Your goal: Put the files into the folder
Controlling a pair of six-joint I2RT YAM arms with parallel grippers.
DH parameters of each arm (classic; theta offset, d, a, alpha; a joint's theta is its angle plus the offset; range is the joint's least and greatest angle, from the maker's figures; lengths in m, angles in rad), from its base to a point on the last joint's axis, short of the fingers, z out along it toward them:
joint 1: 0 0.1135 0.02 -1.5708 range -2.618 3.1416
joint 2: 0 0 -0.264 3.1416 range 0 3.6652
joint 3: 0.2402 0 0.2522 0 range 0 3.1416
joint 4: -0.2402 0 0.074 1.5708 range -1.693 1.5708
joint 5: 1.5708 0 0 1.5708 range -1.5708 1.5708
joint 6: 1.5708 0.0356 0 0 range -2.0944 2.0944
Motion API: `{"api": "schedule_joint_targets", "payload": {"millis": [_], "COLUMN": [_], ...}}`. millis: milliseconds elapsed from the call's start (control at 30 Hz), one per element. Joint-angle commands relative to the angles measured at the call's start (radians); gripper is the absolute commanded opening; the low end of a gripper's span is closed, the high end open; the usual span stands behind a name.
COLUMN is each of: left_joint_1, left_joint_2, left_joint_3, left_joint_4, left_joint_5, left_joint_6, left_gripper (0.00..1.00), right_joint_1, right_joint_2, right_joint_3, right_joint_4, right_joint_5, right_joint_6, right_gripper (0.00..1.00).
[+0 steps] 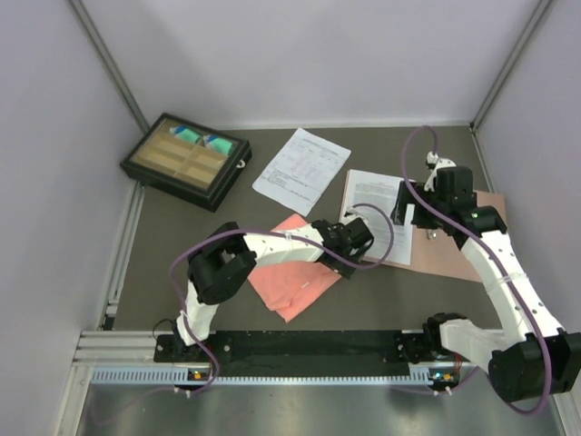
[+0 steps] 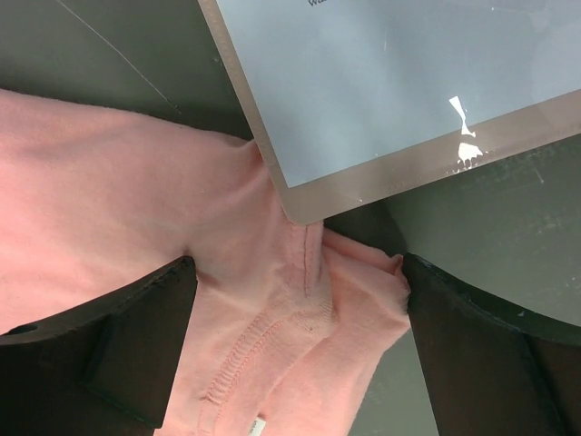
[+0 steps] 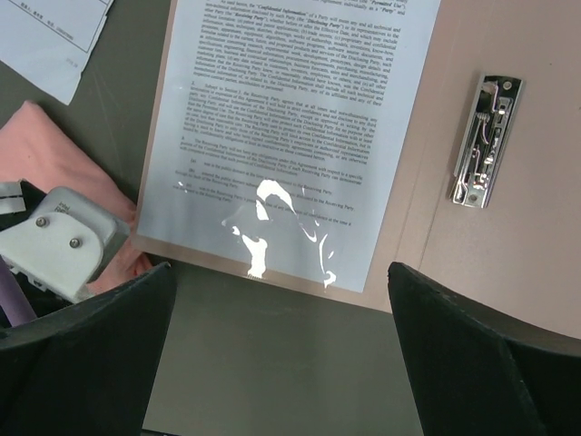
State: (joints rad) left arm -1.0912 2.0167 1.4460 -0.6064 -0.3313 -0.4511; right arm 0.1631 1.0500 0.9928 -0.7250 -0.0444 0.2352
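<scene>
A tan folder (image 1: 454,250) lies open at the right, with a metal clip (image 3: 486,141) on it. The dense-text sheet (image 1: 374,202) lies on the folder's left half and also shows in the right wrist view (image 3: 290,118). The table-layout sheet (image 1: 301,170) lies on the mat to the left of the folder, apart from it. My left gripper (image 1: 361,234) is open, low over a corner of the salmon-pink cloth (image 2: 109,200), beside the folder's near left corner (image 2: 313,195). My right gripper (image 3: 281,363) is open and empty above the folder.
The pink cloth (image 1: 295,272) lies folded in the middle, and its corner touches the folder's left edge. A black compartment tray (image 1: 186,161) sits at the back left. Grey walls enclose the table. The left arm's cable loops over the cloth.
</scene>
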Motion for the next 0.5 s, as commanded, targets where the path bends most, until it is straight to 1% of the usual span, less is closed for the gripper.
{"api": "schedule_joint_targets", "payload": {"millis": [0, 67, 233, 267, 333, 367, 433, 467], "left_joint_1": [0.030, 0.039, 0.099, 0.126, 0.154, 0.186, 0.226, 0.275], "left_joint_2": [0.016, 0.011, -0.065, -0.102, -0.139, -0.177, -0.240, -0.262], "left_joint_3": [0.027, 0.010, -0.145, -0.204, -0.263, -0.319, -0.370, -0.421], "left_joint_4": [-0.050, -0.058, -0.030, -0.018, -0.007, -0.006, -0.006, -0.009], "left_joint_5": [0.005, -0.009, -0.005, -0.002, 0.003, 0.003, -0.011, -0.020], "left_joint_6": [0.031, 0.025, -0.037, -0.061, -0.081, -0.098, -0.119, -0.142], "left_gripper": [0.98, 0.98, 0.98, 0.98, 0.98, 0.98, 0.98, 0.98], "right_joint_1": [0.010, 0.010, 0.010, 0.010, 0.010, 0.010, 0.010, 0.010], "right_joint_2": [-0.025, -0.027, -0.018, -0.013, -0.005, -0.004, 0.010, 0.015], "right_joint_3": [-0.003, -0.003, -0.009, -0.013, -0.019, -0.025, -0.036, -0.039], "right_joint_4": [0.032, 0.035, 0.058, 0.061, 0.078, 0.084, 0.098, 0.102], "right_joint_5": [-0.012, -0.015, -0.040, -0.046, -0.061, -0.066, -0.084, -0.089], "right_joint_6": [-0.013, -0.011, -0.008, -0.008, -0.005, -0.005, -0.005, -0.005], "right_gripper": [0.99, 0.99, 0.99, 0.99, 0.99, 0.99, 0.99, 0.99]}}
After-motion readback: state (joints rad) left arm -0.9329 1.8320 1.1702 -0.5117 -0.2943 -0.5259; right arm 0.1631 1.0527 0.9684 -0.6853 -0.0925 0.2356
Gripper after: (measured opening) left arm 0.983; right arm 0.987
